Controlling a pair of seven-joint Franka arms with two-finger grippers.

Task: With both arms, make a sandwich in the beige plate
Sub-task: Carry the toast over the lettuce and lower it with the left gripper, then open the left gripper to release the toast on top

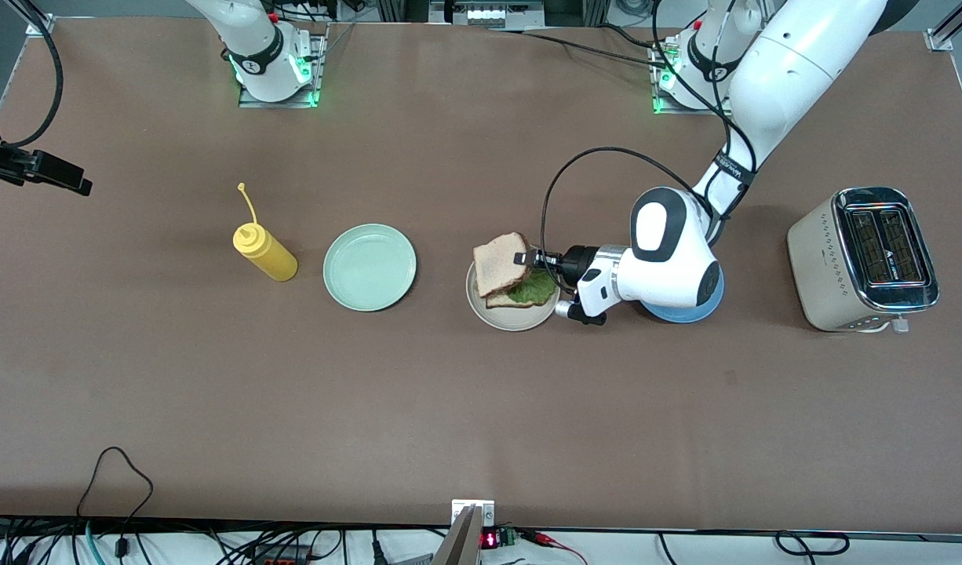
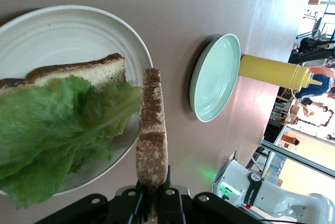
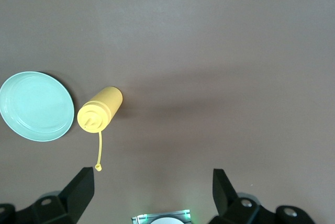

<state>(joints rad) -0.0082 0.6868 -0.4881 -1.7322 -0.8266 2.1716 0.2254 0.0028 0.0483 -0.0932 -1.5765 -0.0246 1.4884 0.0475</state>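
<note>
The left gripper (image 1: 526,259) is clamped on the edge of the top slice of bread (image 1: 501,264), holding it tilted over the beige plate (image 1: 512,321). On that plate lie the bottom slice (image 2: 78,75) and a lettuce leaf (image 2: 57,130), so the sandwich lacks only its top. The plate sits near the middle of the surface (image 1: 450,408), between the mint green plate (image 1: 369,267) and the blue plate (image 1: 685,310), which is mostly hidden under the left arm. The right gripper (image 3: 152,187) waits with its fingers wide apart and empty, high up near the left edge of the table, off to the side of the yellow squeeze bottle (image 1: 264,251).

The main risk is a crooked landing: the held slice sits off toward the mint plate's side of the lower one, so if released here it could overhang the rim or slide off. The lettuce also spills past the bread and may get dragged or pushed off as the slice comes down
</note>
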